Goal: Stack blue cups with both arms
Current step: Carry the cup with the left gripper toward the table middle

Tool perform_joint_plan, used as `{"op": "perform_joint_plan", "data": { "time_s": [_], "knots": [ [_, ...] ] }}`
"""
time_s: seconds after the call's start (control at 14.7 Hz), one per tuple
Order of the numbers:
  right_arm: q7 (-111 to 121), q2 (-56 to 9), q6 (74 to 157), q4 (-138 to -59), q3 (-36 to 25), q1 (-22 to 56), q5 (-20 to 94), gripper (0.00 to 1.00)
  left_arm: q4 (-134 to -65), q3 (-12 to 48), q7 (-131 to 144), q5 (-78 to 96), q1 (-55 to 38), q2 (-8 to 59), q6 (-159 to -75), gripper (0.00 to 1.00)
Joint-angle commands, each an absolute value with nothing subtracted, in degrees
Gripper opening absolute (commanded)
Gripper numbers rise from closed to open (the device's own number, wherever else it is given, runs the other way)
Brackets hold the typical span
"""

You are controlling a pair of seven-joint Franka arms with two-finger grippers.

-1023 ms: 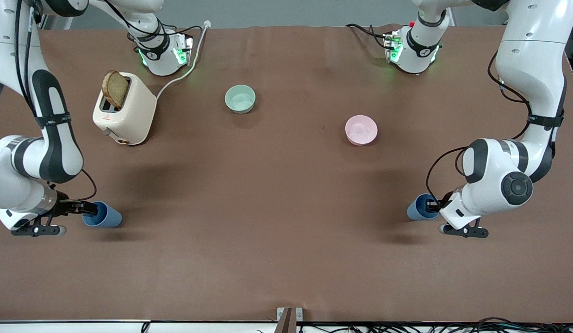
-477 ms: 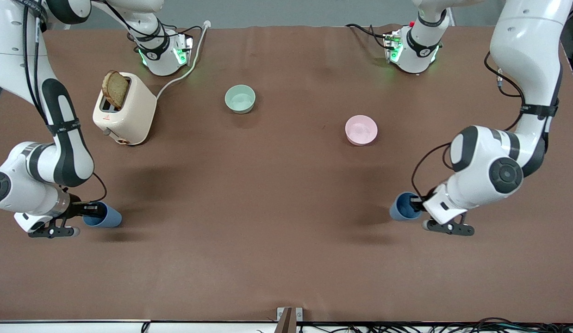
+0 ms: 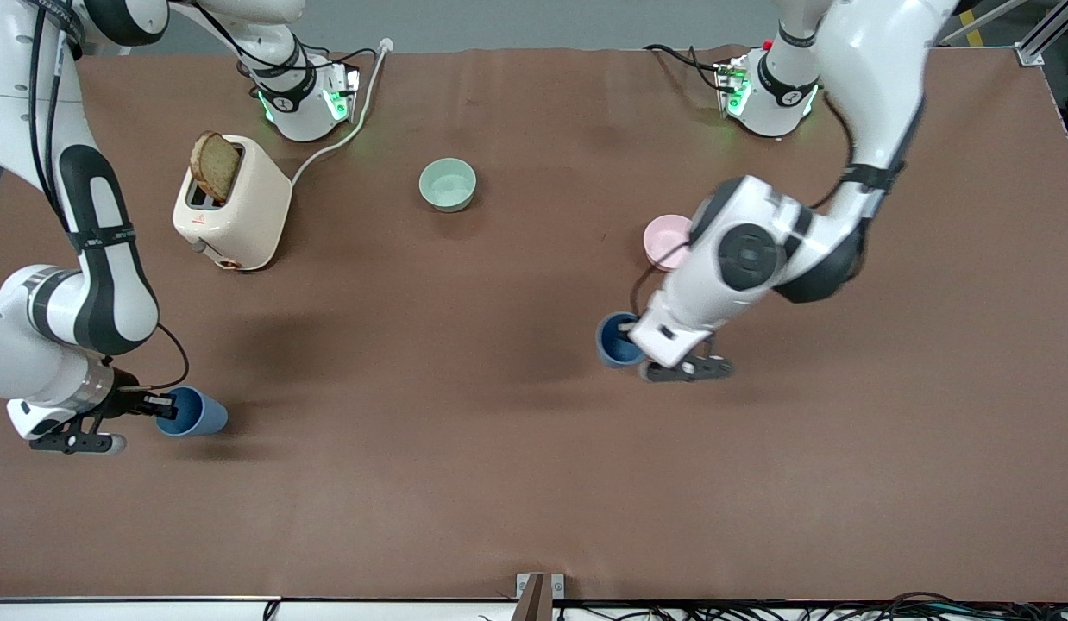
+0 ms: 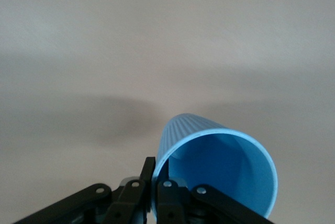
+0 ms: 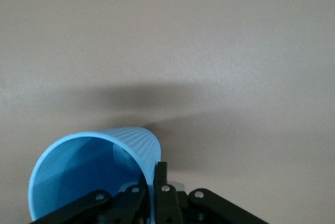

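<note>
Two blue cups show. My left gripper [image 3: 637,342] is shut on the rim wall of one blue cup [image 3: 618,341] and holds it above the table's middle, near the pink bowl. In the left wrist view this cup [image 4: 220,169] has one finger inside and one outside, pinched by the left gripper [image 4: 155,185]. My right gripper [image 3: 161,403] is shut on the rim of the other blue cup [image 3: 195,412], low over the table at the right arm's end. The right wrist view shows that cup [image 5: 91,169] pinched by the right gripper [image 5: 156,185].
A pink bowl [image 3: 663,241] sits partly hidden under the left arm. A pale green bowl [image 3: 448,184] stands nearer the bases. A cream toaster [image 3: 236,211] with a bread slice [image 3: 215,166] and its white cable [image 3: 344,129] stands at the right arm's end.
The left arm has carried its blue cup from the left arm's end of the table toward the middle, beside the pink bowl. The right gripper and its cup shifted only slightly.
</note>
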State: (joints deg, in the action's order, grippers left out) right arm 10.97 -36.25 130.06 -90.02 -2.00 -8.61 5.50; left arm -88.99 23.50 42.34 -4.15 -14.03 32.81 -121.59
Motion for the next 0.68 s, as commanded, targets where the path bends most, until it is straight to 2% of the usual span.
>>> {"op": "perform_joint_plan", "data": {
  "time_s": [0.0,0.27,0.41,0.48,0.55,0.61],
  "knots": [
    [11.43,-33.14,123.78,-87.38,-1.32,-8.61,5.98,0.01,-82.45,22.68,51.56,-7.54,-20.10,39.18,-121.38,0.00],
    [8.89,-30.68,110.33,-80.17,-1.32,-4.94,5.98,0.01,-81.04,21.80,59.05,-10.63,-25.04,43.85,-126.99,0.00],
    [3.45,-29.01,109.86,-79.98,-1.41,-3.00,5.89,0.01,-81.04,21.80,59.24,-10.72,-25.58,44.82,-128.05,0.01],
    [1.25,-28.13,109.78,-80.07,-1.41,-1.60,5.80,0.01,-81.04,21.80,59.24,-10.64,-25.58,44.91,-128.06,0.08],
    [-1.81,-27.43,109.69,-80.07,-1.41,0.16,5.80,0.01,-81.04,21.88,59.15,-10.72,-25.58,44.83,-128.06,0.26],
    [-5.15,-26.90,109.51,-80.07,-1.41,1.48,5.71,0.01,-81.04,21.88,59.15,-10.64,-25.23,44.74,-128.06,0.51]
  ]
}}
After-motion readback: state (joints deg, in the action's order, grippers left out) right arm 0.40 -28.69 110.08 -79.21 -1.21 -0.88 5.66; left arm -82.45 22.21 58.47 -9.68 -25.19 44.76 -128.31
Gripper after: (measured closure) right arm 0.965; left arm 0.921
